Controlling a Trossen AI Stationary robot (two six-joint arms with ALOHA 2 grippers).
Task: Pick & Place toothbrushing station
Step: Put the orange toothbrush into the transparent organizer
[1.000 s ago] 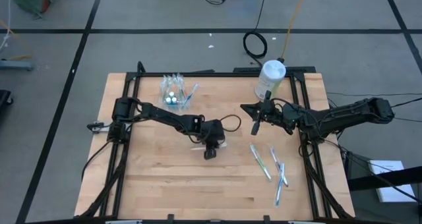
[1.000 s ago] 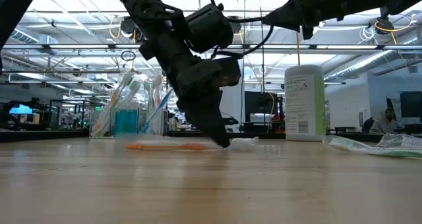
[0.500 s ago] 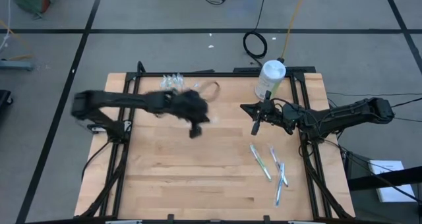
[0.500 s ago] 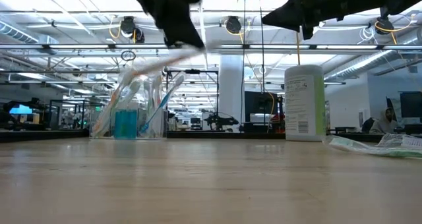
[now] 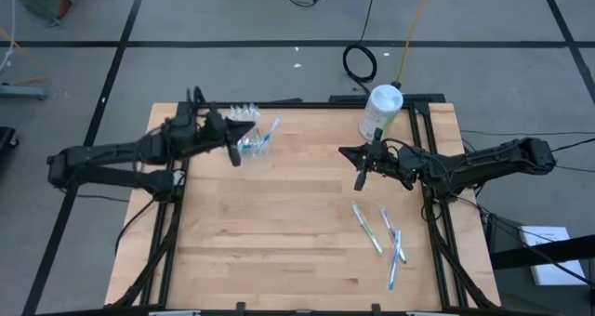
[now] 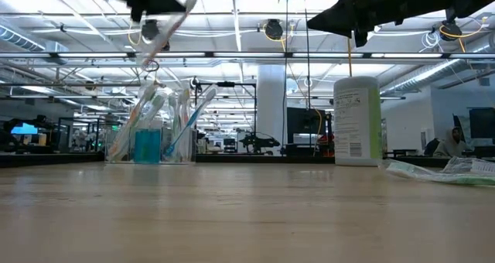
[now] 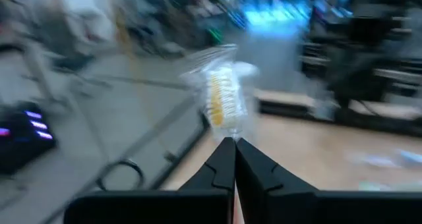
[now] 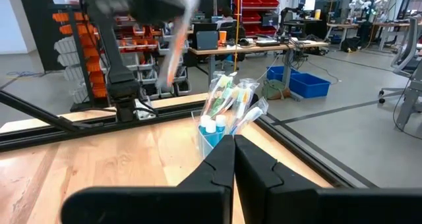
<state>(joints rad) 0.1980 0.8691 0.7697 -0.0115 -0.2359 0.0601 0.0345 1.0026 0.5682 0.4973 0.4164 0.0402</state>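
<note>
At the far left corner of the table (image 5: pixel 279 251), the left gripper (image 5: pixel 232 154) hangs in the air just beside the toothbrushing station (image 5: pixel 247 133), its fingers pressed together on a wrapped toothbrush (image 7: pixel 224 99); the left wrist view shows the orange-bristled head in clear film sticking out past the closed tips. In the low view the same wrapped toothbrush slants down from the gripper above the cup, a pose that suggests it is being lined up to drop in among the others. The station itself, a small clear cup packed with pale brushes and blue toothpaste tubes, stands upright near the table's back edge, where the left arm can reach it easily. Further right, the white canister (image 5: pixel 380 111) with a green label stands at the far right corner, apart from the work. The right gripper (image 5: pixel 361 178) waits just in front of the canister, raised off the wood, its fingers closed on nothing and pointing across toward the cup. Nearer the front on the right, several loose toothbrushes (image 5: pixel 383 239) lie scattered flat on the table, well apart from the cup, so by the look of it more remain to be carried over.
</note>
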